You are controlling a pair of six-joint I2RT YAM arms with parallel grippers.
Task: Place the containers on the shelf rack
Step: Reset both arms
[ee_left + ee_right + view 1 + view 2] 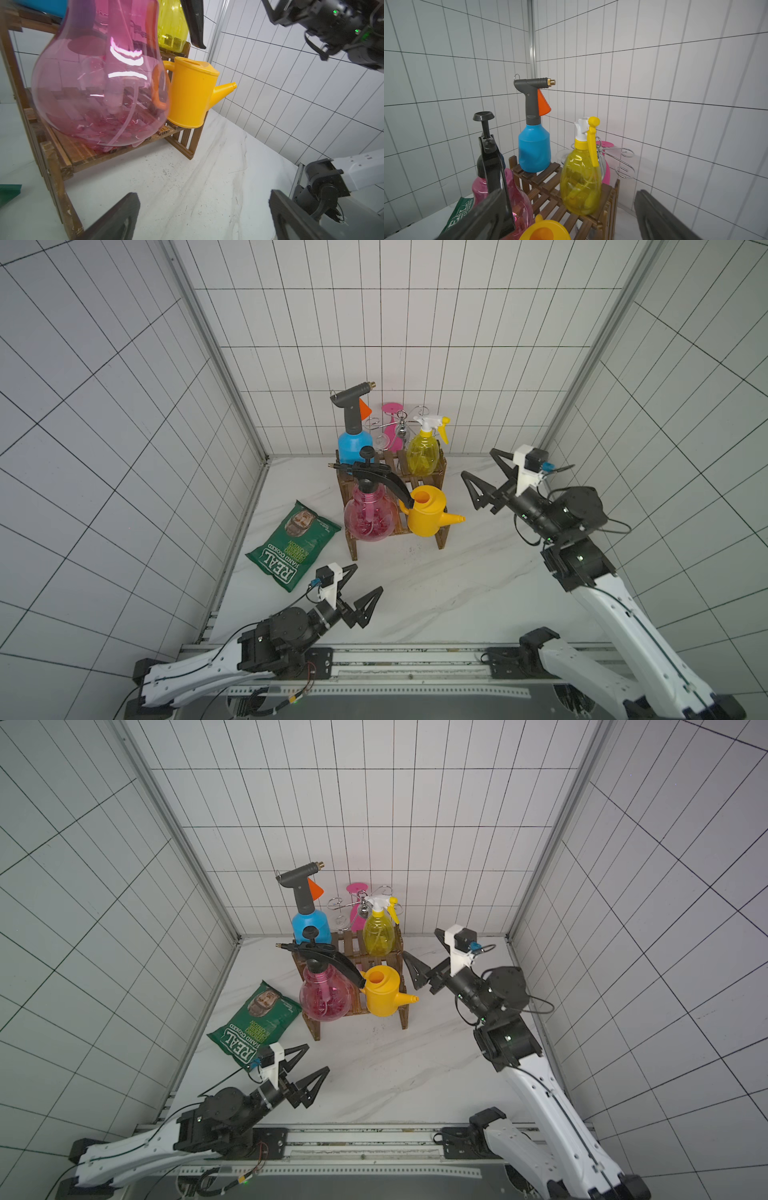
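Shelf rack (352, 545) at frame centre in both top views: blue sprayer (353, 445) and yellow trigger bottle (423, 454) upright on the upper back tier, pink sprayer (370, 516) and yellow watering can (426, 514) just beside each other on the lower front tier. Left gripper (368, 577), lower centre, is spread wide and empty, near the green chip bag (291, 547). Right gripper (478, 462), right of the rack, is also wide open, holding nothing and clear of the bottles.

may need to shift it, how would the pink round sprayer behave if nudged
The pink sprayer looks empty through its clear wall, so probably light. Its round belly under a tall black pump may rock on the shelf rack slats. A sideways push would likely shove the watering can beside it.
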